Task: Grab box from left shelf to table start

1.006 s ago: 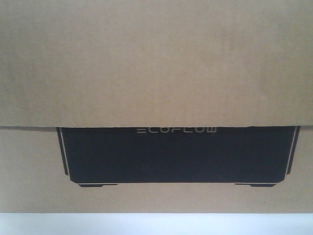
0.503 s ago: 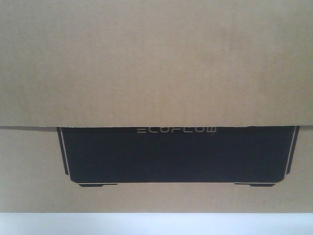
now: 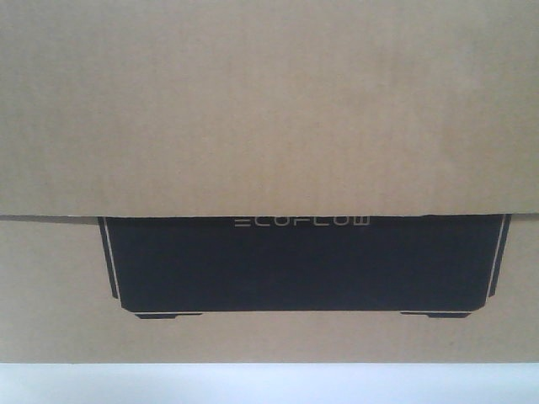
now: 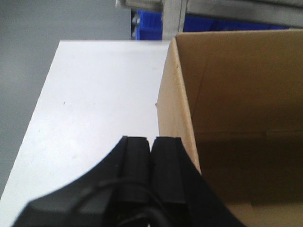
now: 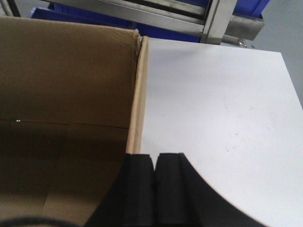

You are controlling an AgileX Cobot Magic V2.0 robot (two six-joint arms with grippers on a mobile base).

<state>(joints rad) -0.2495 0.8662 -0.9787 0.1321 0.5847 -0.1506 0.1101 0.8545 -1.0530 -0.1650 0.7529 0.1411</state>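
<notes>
Two claws are seen pressed closed, the left claw [image 4: 150, 142] just outside one wall of the open box [image 4: 227, 118], the right claw [image 5: 155, 158] beside the opposite wall; the box is apparently squeezed between them over the table [image 4: 94, 104].

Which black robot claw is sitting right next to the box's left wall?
The left gripper. In its own wrist view the box wall runs along its right side, with white table to its left. The right gripper sits by the opposite wall.
</notes>
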